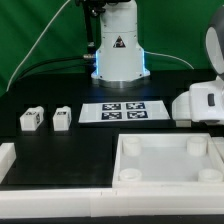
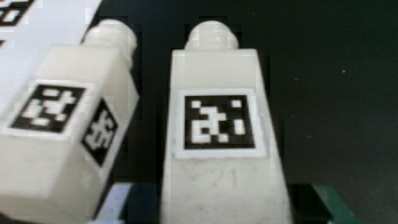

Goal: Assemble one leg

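Wrist view: the leg (image 2: 217,125) lies flat on the black table (image 2: 347,90), tag face up to the camera. Its long axis runs level along the table. The narrow pegged end points away from the gripper (image 2: 222,205), and the wide end sits between the fingers (image 2: 125,200).

- A second leg (image 2: 71,110) lies just beside it, nearly parallel, with a thin dark gap between them and its peg pointing the same way.
- A corner of the marker board (image 2: 11,14) shows past that neighbour.
- The jaws stand one on each side of the wide end. They have closed on it, so it is gripped.

Exterior view: the arm's white hand (image 1: 200,100) hangs at the exterior view's right, near the marker board's end, and hides the leg beneath it. Two more legs (image 1: 45,118) sit well apart at the exterior view's left. The tray (image 1: 212,180) is in front.

Judgement: this is the lift step. To do it well, keep the fingers square across the long sides and centred, and stay clear of the neighbour so lifting does not nudge it. Hold firmly and lift straight up before turning the peg down.
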Motion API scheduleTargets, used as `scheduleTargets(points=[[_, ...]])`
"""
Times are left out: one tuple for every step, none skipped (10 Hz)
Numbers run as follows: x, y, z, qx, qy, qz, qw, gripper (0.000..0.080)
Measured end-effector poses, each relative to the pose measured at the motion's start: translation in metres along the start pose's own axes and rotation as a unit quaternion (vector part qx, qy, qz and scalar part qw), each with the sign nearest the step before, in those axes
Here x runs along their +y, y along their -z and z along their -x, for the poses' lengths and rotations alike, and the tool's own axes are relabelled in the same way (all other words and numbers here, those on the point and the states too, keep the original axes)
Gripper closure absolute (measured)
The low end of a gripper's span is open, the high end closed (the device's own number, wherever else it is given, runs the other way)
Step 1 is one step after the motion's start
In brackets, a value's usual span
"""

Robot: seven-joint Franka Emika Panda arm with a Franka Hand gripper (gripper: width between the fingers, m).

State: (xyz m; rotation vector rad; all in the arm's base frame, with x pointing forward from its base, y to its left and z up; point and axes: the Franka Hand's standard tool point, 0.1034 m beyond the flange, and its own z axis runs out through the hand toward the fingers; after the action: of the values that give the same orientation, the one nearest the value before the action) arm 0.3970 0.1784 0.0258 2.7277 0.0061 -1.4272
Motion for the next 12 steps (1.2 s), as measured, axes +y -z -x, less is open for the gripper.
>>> scheduleTargets(points=[[0.006,0.01,0.011,0.002,-0.005,-0.001,1.0,0.0508],[0.012,0.021,0.023,0.007,-0.008,-0.002,1.0,0.0508],[0.019,0.031,0.035,0.003,-0.012,-0.003,1.0,0.0508],[0.029,0.045,0.047,0.006,-0.016,-0.004,1.0,0.0508],[0.036,0.055,0.055,0.014,-0.01,-0.006,1.0,0.0507],[0.039,0.063,0.062,0.027,-0.009,-0.009,1.0,0.0507],[0.039,0.062,0.063,0.029,-0.009,-0.009,1.0,0.0507],[0.038,0.062,0.061,0.033,-0.009,-0.01,0.999,0.0507],[0.032,0.072,0.049,0.106,-0.008,-0.021,0.994,0.0507],[0.031,0.075,0.051,0.16,-0.008,-0.027,0.987,0.0507],[0.029,0.077,0.049,0.216,-0.008,-0.034,0.976,0.0507],[0.029,0.077,0.049,0.262,-0.007,-0.039,0.964,0.0507]])
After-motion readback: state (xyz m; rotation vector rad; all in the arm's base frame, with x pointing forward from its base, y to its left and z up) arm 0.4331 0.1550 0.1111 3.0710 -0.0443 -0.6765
